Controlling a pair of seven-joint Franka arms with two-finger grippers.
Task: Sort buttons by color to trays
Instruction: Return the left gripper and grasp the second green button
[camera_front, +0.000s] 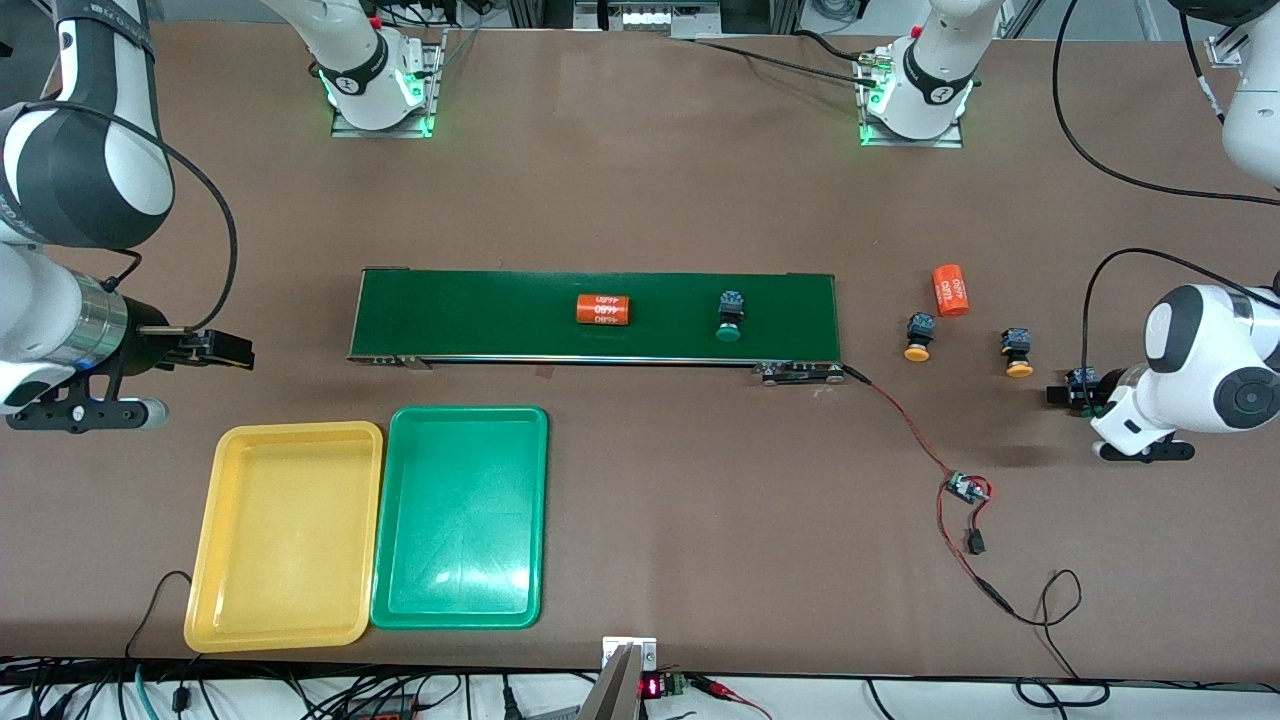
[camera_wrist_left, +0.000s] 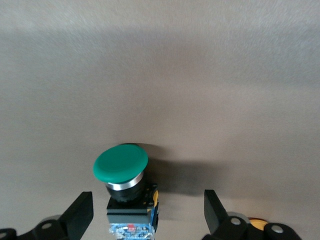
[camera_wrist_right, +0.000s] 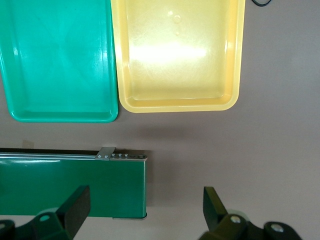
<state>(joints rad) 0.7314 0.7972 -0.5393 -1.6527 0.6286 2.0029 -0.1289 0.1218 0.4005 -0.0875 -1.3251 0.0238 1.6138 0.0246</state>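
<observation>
A green-capped button (camera_wrist_left: 121, 165) sits between the fingers of my left gripper (camera_wrist_left: 148, 205), which is open, with a gap on each side of the button's body. The front view shows this gripper (camera_front: 1065, 392) low at the left arm's end of the table. Another green-capped button (camera_front: 730, 318) lies on the conveyor belt (camera_front: 480, 315). Two yellow-orange-capped buttons (camera_front: 918, 338) (camera_front: 1018, 353) lie on the table between the belt and my left gripper. The yellow tray (camera_front: 285, 535) and green tray (camera_front: 460, 515) sit side by side and hold nothing. My right gripper (camera_front: 240, 352) is open by the belt's other end.
One orange cylinder (camera_front: 603, 310) lies on the belt, another (camera_front: 951, 290) on the table near the yellow-orange buttons. A small circuit board (camera_front: 966, 488) with red and black wires trails from the belt's end toward the front camera. The right wrist view shows both trays (camera_wrist_right: 177, 55) (camera_wrist_right: 57, 55) and the belt's end (camera_wrist_right: 75, 185).
</observation>
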